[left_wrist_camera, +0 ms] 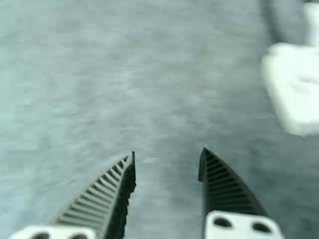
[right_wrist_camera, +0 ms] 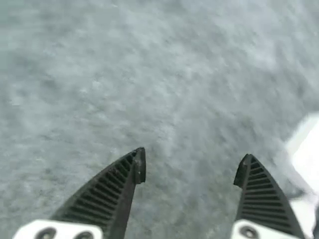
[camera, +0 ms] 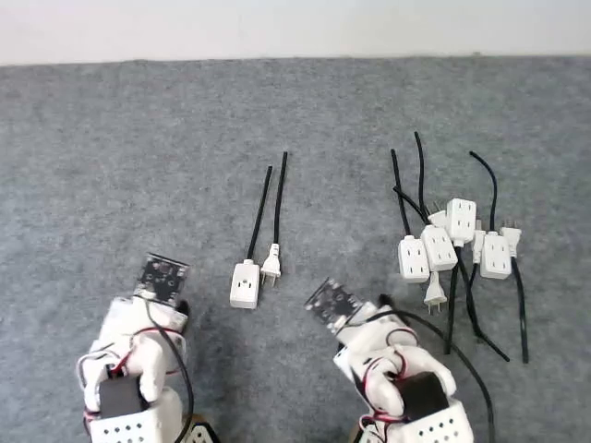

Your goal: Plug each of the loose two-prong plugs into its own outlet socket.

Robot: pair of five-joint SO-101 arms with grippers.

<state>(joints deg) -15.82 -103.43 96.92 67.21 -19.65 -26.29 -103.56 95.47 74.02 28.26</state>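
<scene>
A white outlet socket (camera: 244, 284) lies mid-table beside a white two-prong plug (camera: 271, 265), each on a black cord running away from the arms. To the right lies a tangle of several white sockets (camera: 438, 247) and loose plugs (camera: 435, 293) with black cords. The left arm (camera: 138, 360) sits at the near left. My left gripper (left_wrist_camera: 168, 152) is open over bare carpet, with a blurred white socket (left_wrist_camera: 294, 94) off to one side. The right arm (camera: 397, 374) is at the near centre-right. My right gripper (right_wrist_camera: 194, 153) is open and empty, with a white piece (right_wrist_camera: 306, 149) at the frame's edge.
Grey carpet (camera: 138, 166) covers the whole table. A pale wall (camera: 295, 28) runs along the far edge. The black cords (camera: 466, 295) of the right-hand cluster trail both ways, some toward the far edge and others toward the near side.
</scene>
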